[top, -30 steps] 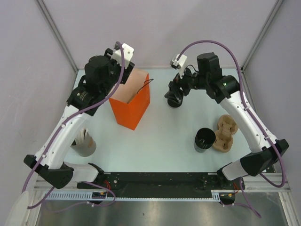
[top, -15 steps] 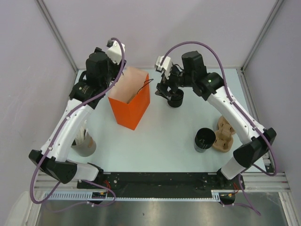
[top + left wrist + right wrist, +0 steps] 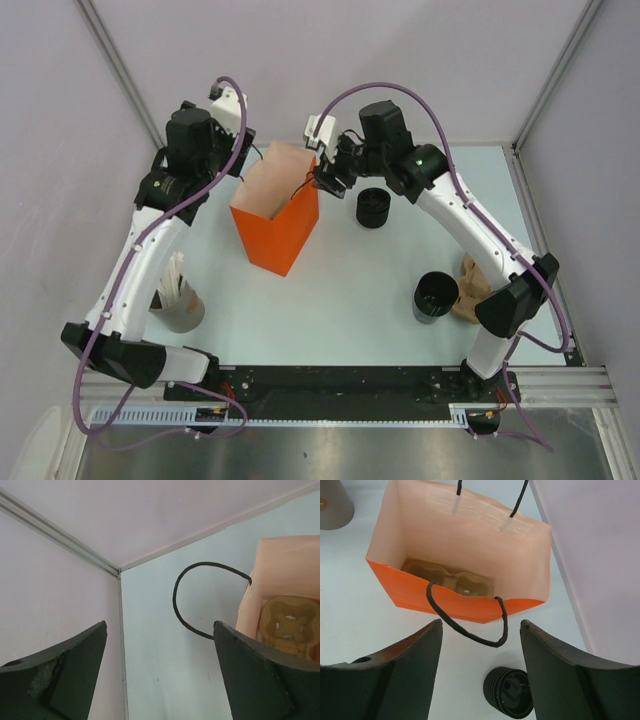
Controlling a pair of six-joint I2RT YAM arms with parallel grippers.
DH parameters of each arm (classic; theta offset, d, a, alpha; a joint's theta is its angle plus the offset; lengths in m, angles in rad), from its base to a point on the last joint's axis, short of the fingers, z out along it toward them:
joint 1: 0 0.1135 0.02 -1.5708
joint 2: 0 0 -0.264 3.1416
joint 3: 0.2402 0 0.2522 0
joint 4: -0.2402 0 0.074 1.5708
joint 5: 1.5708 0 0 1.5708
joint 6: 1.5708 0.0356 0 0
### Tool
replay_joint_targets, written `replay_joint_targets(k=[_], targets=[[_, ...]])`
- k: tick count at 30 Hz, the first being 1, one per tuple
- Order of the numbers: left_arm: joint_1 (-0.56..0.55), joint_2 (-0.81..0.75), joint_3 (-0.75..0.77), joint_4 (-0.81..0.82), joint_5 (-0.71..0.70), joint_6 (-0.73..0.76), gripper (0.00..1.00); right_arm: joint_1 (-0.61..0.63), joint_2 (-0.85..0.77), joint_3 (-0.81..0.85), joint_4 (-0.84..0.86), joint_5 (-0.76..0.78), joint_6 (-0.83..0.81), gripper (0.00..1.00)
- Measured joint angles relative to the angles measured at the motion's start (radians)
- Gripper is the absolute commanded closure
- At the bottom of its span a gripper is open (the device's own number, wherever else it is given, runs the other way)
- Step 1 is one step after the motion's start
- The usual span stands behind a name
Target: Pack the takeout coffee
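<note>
We find the right hand [image 3: 481,625] with its fingers parted and nothing between them, hovering over the near rim of the orange bag [image 3: 455,600] and its cord handle [image 3: 465,632]. The left hand [image 3: 160,625] is spread wide and also empty. It is at the bag's far side, with the other handle loop in its view.

A cardboard carrier [image 3: 447,582] lies on the floor of the bag. A stack of black lids stands on the table [image 3: 350,290], just beside the bag on the right arm's side and touched by neither hand.

In our judgement the packing step has not yet begun: the bag is open and ready, but its handles are ungripped. The next move calls for the right hand to close on the bag's near cord handle.
</note>
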Motion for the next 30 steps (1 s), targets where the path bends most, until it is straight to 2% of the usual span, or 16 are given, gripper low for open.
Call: replay_joint_targets(k=[2, 5, 12, 15, 18, 20, 23, 24, 25, 26, 27, 29, 30], targets=[[0.018, 0.0, 0.0, -0.012, 0.026, -0.006, 0.08, 0.002, 0.008, 0.011, 0.0, 0.0, -0.005, 0.46], [0.045, 0.007, 0.003, -0.024, 0.073, -0.008, 0.09, 0.003, 0.02, 0.024, -0.002, -0.002, -0.015, 0.51], [0.078, 0.05, 0.011, -0.029, 0.13, -0.014, 0.11, 0.011, 0.053, 0.059, -0.016, -0.011, -0.025, 0.52], [0.097, 0.068, 0.011, -0.026, 0.147, -0.015, 0.15, 0.014, 0.062, 0.074, -0.025, -0.014, -0.031, 0.57], [0.122, 0.084, 0.011, -0.024, 0.174, -0.016, 0.26, 0.016, 0.064, 0.079, -0.032, -0.023, -0.036, 0.63], [0.136, 0.093, 0.011, -0.02, 0.195, -0.016, 0.3, 0.016, 0.064, 0.079, -0.036, -0.03, -0.039, 0.71], [0.145, 0.1, 0.011, -0.008, 0.22, -0.016, 0.45, 0.016, 0.064, 0.08, -0.042, -0.038, -0.045, 0.81], [0.146, 0.1, 0.011, -0.003, 0.23, -0.016, 0.56, 0.016, 0.064, 0.083, -0.047, -0.041, -0.048, 0.85], [0.146, 0.1, 0.011, 0.0, 0.242, -0.016, 0.61, 0.016, 0.064, 0.084, -0.053, -0.046, -0.05, 0.93], [0.146, 0.1, 0.011, 0.005, 0.251, -0.021, 0.66, 0.016, 0.064, 0.085, -0.056, -0.049, -0.05, 0.96], [0.146, 0.1, 0.011, 0.011, 0.263, -0.022, 0.77, 0.016, 0.064, 0.087, -0.063, -0.054, -0.05, 1.0], [0.146, 0.1, 0.011, 0.018, 0.28, -0.021, 0.87, 0.018, 0.064, 0.09, -0.074, -0.06, -0.053, 1.0], [0.146, 0.1, 0.011, 0.02, 0.287, -0.026, 0.97, 0.018, 0.064, 0.092, -0.08, -0.062, -0.054, 1.0]])
